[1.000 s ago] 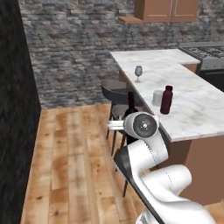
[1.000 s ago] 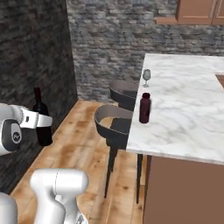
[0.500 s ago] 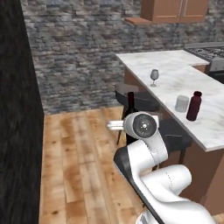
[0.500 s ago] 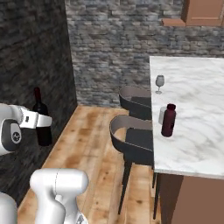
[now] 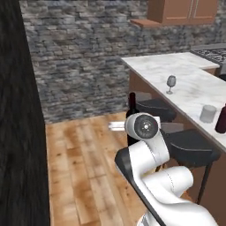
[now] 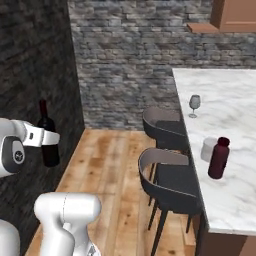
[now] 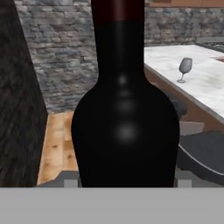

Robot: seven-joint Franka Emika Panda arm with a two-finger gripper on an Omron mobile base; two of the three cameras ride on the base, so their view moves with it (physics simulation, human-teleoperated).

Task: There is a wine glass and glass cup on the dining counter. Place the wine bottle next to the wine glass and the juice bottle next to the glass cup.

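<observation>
My gripper (image 6: 50, 138) is shut on the wine bottle (image 6: 48, 131), a slim black bottle with a dark red top, held upright above the wooden floor, left of the dining counter (image 6: 235, 95). The bottle (image 7: 126, 131) looms close in the hand view. Far out on the marble stands the wine glass (image 6: 194, 104) (image 5: 171, 83) (image 7: 185, 68). Nearer along the counter, the glass cup (image 6: 209, 149) (image 5: 208, 113) stands right beside the maroon juice bottle (image 6: 218, 158) (image 5: 221, 119).
Two black stools (image 6: 167, 127) (image 6: 172, 185) stand along the counter's near side, between the held bottle and the marble. A tall black wall (image 5: 17, 114) runs on the left and a stone wall (image 5: 88, 48) closes the back. Wooden floor (image 6: 115, 165) lies between.
The whole picture has shifted as the base drives: counter, stools and glasses slide right and nearer in both base views. The wine bottle stays gripped in the same place relative to the arm.
</observation>
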